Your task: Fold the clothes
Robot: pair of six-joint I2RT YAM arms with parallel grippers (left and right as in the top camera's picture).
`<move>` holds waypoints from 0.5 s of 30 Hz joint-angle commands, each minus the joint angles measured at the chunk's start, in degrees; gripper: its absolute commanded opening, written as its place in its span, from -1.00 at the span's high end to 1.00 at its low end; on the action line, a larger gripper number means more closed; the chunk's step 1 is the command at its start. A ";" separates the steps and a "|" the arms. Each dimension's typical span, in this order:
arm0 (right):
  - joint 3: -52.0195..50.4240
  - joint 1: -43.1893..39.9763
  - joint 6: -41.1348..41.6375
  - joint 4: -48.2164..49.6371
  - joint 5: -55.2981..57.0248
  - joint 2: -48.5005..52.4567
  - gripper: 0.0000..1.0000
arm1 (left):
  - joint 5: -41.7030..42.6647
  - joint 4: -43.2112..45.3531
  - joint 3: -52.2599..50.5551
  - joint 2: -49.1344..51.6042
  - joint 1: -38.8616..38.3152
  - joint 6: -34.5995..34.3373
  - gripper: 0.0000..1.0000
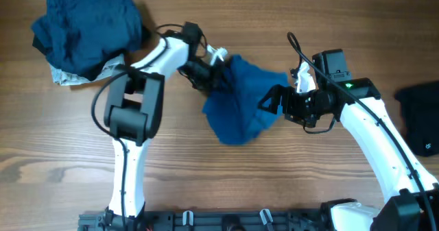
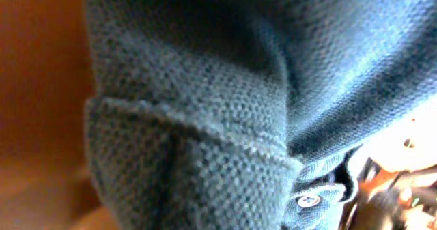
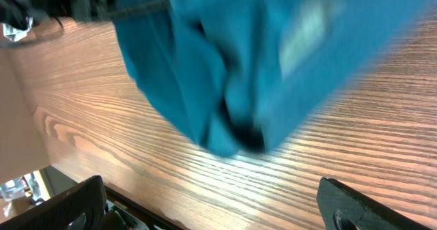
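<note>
A medium-blue shirt (image 1: 240, 104) lies bunched in the middle of the table. My left gripper (image 1: 206, 73) is at its upper left edge, its fingers buried in the cloth and shut on it. The left wrist view is filled by the shirt's knit fabric (image 2: 205, 87), which hides the fingers; a small white button (image 2: 307, 200) shows low at the right. My right gripper (image 1: 273, 99) stands open just right of the shirt, apart from it. In the right wrist view its fingers (image 3: 75, 203) stand wide over bare wood, with the shirt (image 3: 259, 59) ahead.
A pile of darker navy garments (image 1: 86, 25) sits at the back left, with a pale grey-white one (image 1: 68, 75) poking out beneath it. A black garment with a small white mark (image 1: 420, 118) lies at the right edge. The table is wood (image 1: 55, 149).
</note>
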 commanded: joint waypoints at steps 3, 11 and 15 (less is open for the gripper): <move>-0.55 -0.09 -1.53 -0.02 0.74 -0.15 -0.99 | -5.99 9.01 -0.46 2.36 11.78 -16.79 0.92; -0.55 -0.09 -2.19 0.57 0.74 -0.15 -0.99 | -10.51 19.30 0.50 2.34 16.24 -19.69 0.92; -0.55 -0.11 -2.08 1.07 0.74 -0.15 -1.00 | -12.17 19.96 4.15 2.32 16.20 -19.06 0.92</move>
